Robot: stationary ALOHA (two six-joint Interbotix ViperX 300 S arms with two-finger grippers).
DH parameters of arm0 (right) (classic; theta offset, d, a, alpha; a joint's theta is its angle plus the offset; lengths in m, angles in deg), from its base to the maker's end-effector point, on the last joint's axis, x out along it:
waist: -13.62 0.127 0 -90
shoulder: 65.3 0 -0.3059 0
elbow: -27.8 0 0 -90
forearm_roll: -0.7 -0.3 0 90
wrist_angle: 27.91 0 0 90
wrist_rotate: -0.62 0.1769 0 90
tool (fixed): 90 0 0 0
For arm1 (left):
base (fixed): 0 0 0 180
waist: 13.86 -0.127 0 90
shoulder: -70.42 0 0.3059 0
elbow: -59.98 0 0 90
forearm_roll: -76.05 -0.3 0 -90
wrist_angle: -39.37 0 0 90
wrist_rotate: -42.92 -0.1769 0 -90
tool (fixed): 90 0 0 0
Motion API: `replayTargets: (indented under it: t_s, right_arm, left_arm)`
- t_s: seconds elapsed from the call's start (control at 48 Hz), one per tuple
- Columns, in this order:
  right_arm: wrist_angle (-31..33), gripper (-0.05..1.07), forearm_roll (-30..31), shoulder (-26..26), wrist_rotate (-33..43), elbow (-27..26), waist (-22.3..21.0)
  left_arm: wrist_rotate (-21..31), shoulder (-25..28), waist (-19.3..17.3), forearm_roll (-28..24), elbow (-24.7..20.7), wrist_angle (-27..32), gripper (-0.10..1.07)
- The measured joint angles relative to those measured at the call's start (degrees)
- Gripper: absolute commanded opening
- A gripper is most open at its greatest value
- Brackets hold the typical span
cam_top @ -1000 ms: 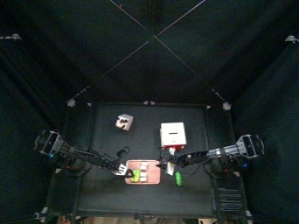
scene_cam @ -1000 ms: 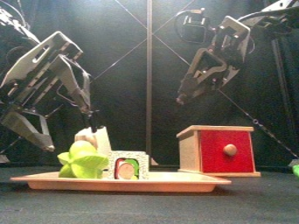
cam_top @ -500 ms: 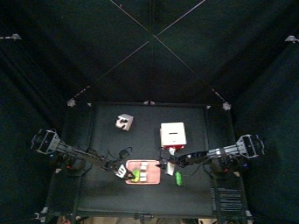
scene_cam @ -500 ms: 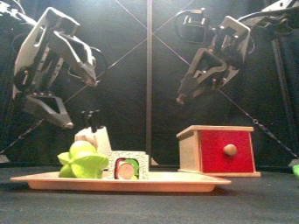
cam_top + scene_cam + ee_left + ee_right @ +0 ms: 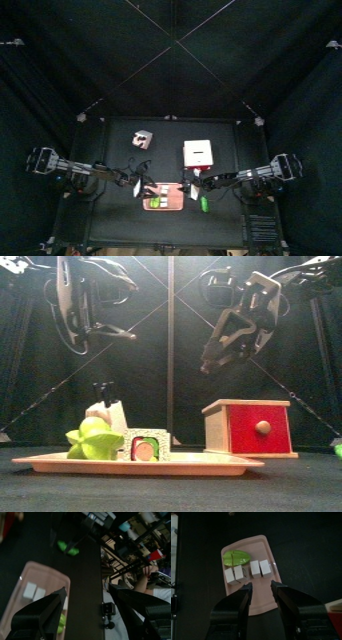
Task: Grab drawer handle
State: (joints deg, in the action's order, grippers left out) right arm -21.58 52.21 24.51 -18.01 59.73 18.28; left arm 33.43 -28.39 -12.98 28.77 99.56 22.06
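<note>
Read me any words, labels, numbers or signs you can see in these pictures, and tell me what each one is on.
None can be read.
The drawer and its red front with the drawer handle: plain, no text.
The pink tray and the sushi pieces on it: no text.
The grey box: dark marks, too small to read.
The room past the curtains, in the left wrist view: cups and clutter, too blurred to read.

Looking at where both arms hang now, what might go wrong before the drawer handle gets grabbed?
1. The right gripper looks down on the pink tray, not the handle, so it might descend on the tray.
2. The handle is a small knob on the drawer front; open jaws could slip off it or push the drawer back.
3. The left gripper is high and far away.
</note>
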Motion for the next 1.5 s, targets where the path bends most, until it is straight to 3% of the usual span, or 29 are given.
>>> replayTargets:
  t_s: [0.188, 0.396, 0.604, 0.854, 1.146, 1.5]
  right_arm:
    - [0.7, 0.75, -6.7, 0.0, 0.2, -1.0, -1.7]
    - [4.6, 0.75, -15.8, -0.6, 0.3, -1.2, -3.3]
    - [13.2, 0.75, -25.9, -3.7, 0.3, -1.5, -3.5]
    - [25.7, 0.75, -32.2, -6.9, 2.2, -2.5, -4.7]
    - [35.4, 0.75, -27.7, -6.9, 14.4, -2.5, -5.2]
    - [37.4, 0.75, -22.1, -3.6, 27.2, 1.4, -4.7]
  left_arm:
    - [-4.0, -0.9, -7.6, -10.2, 0.0, -8.5, 0.99]
    - [-14.7, -0.1, -10.9, -17.3, -0.6, -12.8, 0.99]
    - [-25.8, -0.4, -11.5, -14.9, -0.1, -13.2, 0.99]
    - [-36.3, -4.5, -11.4, -12.0, 3.2, -13.4, 0.99]
    - [-40.6, -13.2, -11.2, -0.6, 9.7, -13.4, 0.99]
    - [-47.3, -14.2, -10.8, 9.9, 11.2, -13.4, 0.99]
